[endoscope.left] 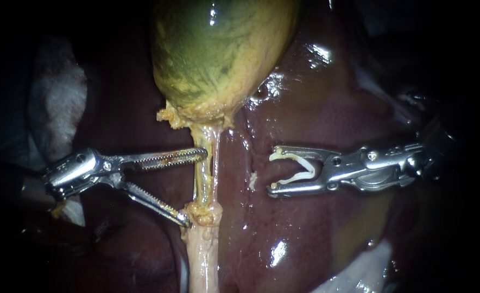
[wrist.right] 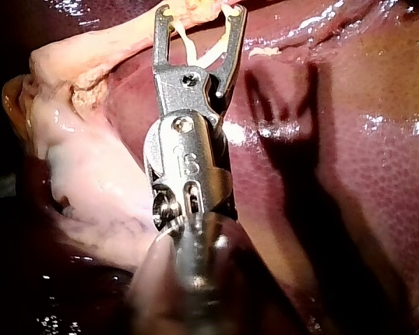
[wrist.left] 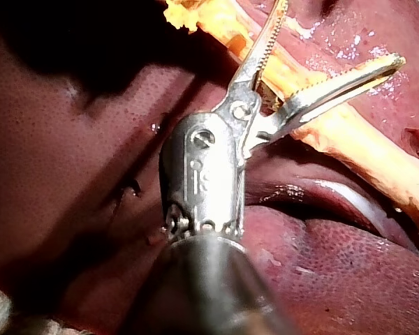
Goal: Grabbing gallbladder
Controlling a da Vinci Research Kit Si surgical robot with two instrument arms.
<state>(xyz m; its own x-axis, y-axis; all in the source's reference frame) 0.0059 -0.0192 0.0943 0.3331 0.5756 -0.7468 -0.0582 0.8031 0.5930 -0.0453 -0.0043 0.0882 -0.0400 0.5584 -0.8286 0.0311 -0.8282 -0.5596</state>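
Lengthwise, the gallbladder (endoscope.left: 221,54) runs vertically, tapering down to its tube (endoscope.left: 204,168).

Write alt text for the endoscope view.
My left instrument, jaws open, reaches from the left to the pale tube just below the yellow-green gallbladder, one jaw tip at the tube. My right instrument holds a white clip between its jaws over the dark red liver, clear of the tube.
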